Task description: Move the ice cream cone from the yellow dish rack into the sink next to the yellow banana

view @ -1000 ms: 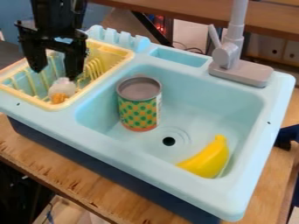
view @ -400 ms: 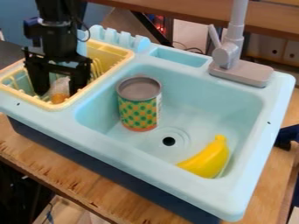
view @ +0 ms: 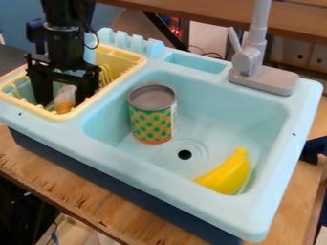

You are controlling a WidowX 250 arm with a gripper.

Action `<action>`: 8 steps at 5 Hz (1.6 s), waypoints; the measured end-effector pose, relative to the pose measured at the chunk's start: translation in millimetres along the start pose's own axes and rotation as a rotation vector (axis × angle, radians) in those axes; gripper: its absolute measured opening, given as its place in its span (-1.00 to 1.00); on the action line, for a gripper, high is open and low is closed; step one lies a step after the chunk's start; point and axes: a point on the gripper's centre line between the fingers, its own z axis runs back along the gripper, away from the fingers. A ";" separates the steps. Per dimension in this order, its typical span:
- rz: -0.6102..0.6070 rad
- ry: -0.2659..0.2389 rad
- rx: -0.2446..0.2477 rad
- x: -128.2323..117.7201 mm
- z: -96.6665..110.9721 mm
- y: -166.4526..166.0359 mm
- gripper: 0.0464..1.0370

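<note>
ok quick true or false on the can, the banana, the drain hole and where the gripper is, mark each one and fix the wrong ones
The can stands upright in the sink. True.
The banana lies in the yellow rack. False: it lies in the sink.
The gripper is at the rack. True.
The can covers the drain hole. False: the hole is uncovered.
The can and banana touch. False: they are apart.

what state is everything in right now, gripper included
gripper: open, lowered into the dish rack
white-and-orange item: in the rack, between the gripper's fingers
dish rack: seated beside the basin
can: upright in the basin
banana: lying in the basin, whole
drain: uncovered
faucet: standing upright
</note>
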 end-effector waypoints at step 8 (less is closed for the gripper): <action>-0.223 -0.337 -0.081 -26.8 106.9 -39.9 0.27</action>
